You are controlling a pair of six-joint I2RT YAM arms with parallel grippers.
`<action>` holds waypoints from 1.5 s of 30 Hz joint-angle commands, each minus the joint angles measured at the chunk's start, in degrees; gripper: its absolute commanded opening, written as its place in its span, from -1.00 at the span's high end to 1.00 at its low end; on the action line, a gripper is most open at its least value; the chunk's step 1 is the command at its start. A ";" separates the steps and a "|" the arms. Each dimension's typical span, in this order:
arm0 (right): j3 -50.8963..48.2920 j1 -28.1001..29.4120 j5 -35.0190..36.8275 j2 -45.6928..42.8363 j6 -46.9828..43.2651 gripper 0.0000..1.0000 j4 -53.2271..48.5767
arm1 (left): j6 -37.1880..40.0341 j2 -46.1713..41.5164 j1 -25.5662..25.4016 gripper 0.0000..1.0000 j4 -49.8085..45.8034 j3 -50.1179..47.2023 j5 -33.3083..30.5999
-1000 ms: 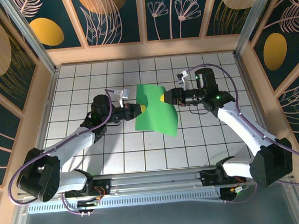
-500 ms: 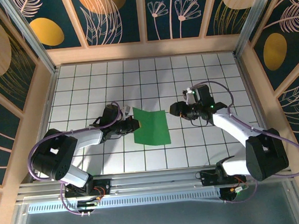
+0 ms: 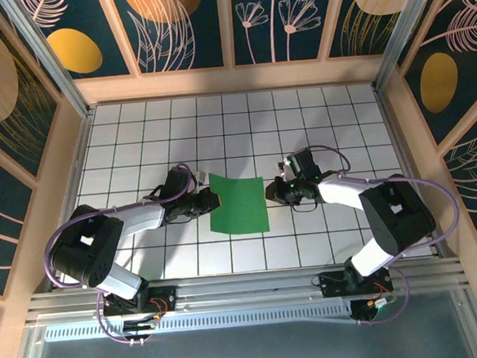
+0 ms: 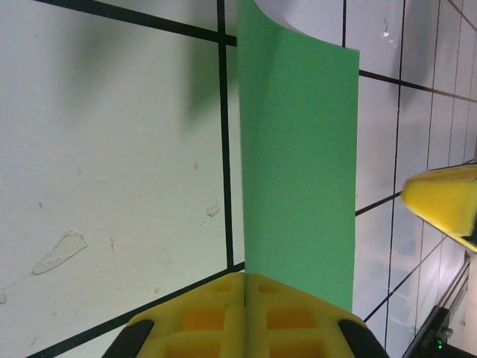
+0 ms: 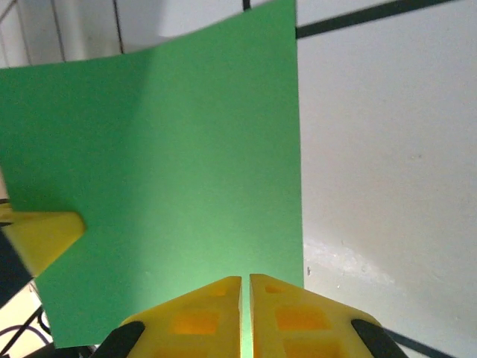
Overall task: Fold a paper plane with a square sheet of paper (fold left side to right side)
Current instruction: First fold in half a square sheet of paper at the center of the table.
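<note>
From above, the paper (image 3: 239,203) lies on the white tiled table (image 3: 137,137), near the middle and a little toward the arms. The left gripper (image 3: 216,200) is at its left edge and the right gripper (image 3: 270,195) at its right edge, so the two face each other across the sheet. In this view the paper's left side looks bent up, and the fingers are too small to judge.

The wrist cameras give more. In the left wrist view the yellow fingers (image 4: 201,317) are pressed together with only a thin seam between them, and the paper's edge runs into them, so this gripper is closed on the paper. The far corner of the sheet curves up from the table here. One yellow finger (image 4: 446,200) of the right gripper appears at the right side.

In the right wrist view the fingers (image 5: 298,321) are almost together, with a narrow slit, and the paper's edge passes behind the right-hand one, so this gripper does not seem to be clamped on the paper. The sheet bends slightly here.
</note>
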 commanded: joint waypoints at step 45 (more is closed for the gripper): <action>-1.56 3.21 5.74 2.88 -0.47 0.77 3.13 | 0.87 13.17 -6.72 0.23 0.77 16.65 8.29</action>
